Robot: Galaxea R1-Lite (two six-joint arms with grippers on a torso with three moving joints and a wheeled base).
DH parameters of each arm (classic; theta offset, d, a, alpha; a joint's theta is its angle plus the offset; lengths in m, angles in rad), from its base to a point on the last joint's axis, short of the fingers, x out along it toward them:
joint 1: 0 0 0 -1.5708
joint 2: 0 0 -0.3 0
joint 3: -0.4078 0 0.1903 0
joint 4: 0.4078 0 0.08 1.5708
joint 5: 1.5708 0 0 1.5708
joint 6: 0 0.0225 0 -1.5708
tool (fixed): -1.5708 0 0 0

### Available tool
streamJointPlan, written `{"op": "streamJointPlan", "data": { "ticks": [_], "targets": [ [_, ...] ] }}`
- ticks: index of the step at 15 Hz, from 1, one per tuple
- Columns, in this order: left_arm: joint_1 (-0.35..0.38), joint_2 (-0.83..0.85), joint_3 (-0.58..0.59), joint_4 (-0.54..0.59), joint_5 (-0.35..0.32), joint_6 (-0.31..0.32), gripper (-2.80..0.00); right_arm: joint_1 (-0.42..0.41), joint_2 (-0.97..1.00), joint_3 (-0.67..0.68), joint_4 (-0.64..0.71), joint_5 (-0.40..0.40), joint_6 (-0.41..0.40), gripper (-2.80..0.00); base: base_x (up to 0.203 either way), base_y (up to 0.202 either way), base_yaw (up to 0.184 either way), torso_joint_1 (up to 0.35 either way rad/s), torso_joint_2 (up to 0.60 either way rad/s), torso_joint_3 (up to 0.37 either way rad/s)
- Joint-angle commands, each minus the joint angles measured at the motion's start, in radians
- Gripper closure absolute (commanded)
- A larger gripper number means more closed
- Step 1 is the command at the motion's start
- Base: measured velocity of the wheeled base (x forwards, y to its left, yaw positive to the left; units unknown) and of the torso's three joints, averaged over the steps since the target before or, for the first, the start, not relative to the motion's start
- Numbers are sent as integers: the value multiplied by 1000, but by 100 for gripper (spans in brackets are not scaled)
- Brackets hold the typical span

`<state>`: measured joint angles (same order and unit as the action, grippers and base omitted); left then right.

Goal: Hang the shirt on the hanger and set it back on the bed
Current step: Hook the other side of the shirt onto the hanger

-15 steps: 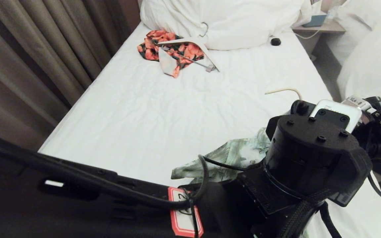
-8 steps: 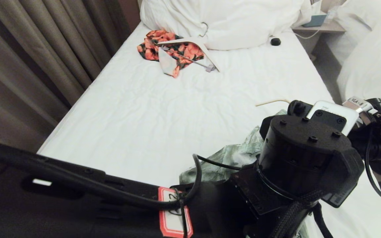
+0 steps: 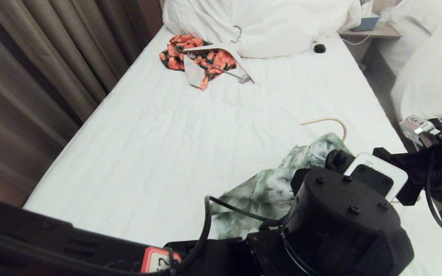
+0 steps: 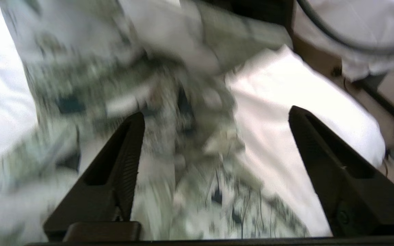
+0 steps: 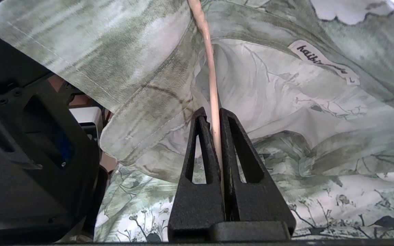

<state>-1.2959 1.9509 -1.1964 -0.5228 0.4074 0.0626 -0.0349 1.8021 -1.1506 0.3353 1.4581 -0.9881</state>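
One shirt (image 3: 278, 184), green and white, lies crumpled near the bed's (image 3: 167, 145) right edge, the hanger's (image 3: 330, 122) cream hook poking out beyond it. Right gripper (image 5: 215, 114) is clamped on the hanger wire inside the collar. Left gripper (image 4: 214, 119) hangs over the cloth, fingers spread wide, holding nothing. Farther up, an orange floral garment (image 3: 202, 57) rests by the pillows (image 3: 267, 23).

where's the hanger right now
In the head view the hanger shows only its hook on the bed, poking out of the shirt at lower right; the right pincer clamps its wire.
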Motion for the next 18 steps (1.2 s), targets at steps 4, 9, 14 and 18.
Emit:
{"op": "streamJointPlan", "data": {
  "ticks": [4, 9, 14, 18],
  "targets": [
    [-23, -118, 187, -3, 22, 0, 0, -2, -1, -1, 2, 7, -6, 0, 0, 0, 0, 0, 0, 0],
    [24, -327, 401, -5, 60, -1, 0, -2, -1, 15, -39, 7, -5, 0, 0, 0, 0, 0, 0, 0],
    [280, -382, 435, -10, -219, 31, 0, -5, -12, 17, -39, 7, -4, 0, 0, 0, 0, 0, 0, 0],
    [342, -274, 387, -74, -331, 102, -280, -3, 15, 3, -39, 7, -4, 0, 0, 0, 0, 0, 0, 0]
  ]
}}
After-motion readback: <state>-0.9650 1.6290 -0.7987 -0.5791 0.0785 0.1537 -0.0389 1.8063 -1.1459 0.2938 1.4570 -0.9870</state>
